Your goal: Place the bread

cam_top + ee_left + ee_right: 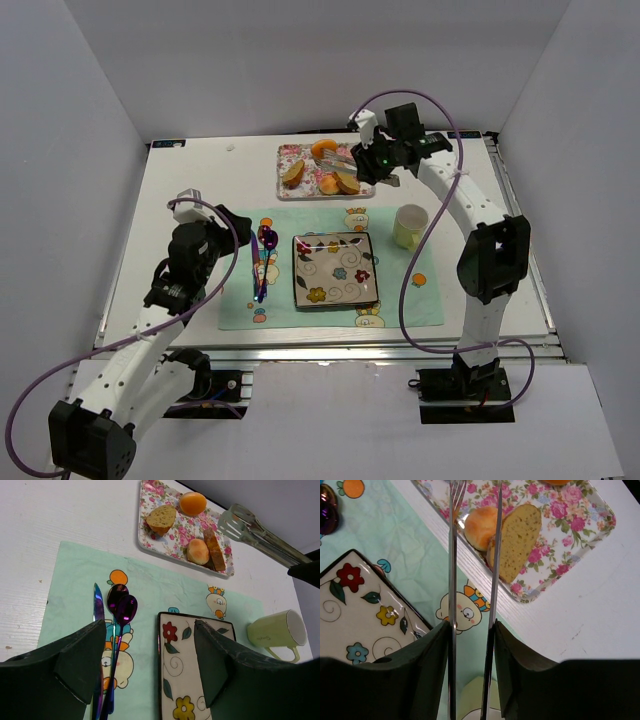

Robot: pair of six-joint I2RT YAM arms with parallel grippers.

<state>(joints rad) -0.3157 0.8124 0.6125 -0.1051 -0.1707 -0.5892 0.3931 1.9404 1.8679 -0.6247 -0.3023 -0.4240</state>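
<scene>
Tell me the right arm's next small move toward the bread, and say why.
Probably nudge the right gripper sideways until the tongs straddle the bread, before lowering. In the right wrist view the open blades frame the round bun on the floral tray, with the bread lying mostly outside one blade; closing here would likely grab the bun.
</scene>
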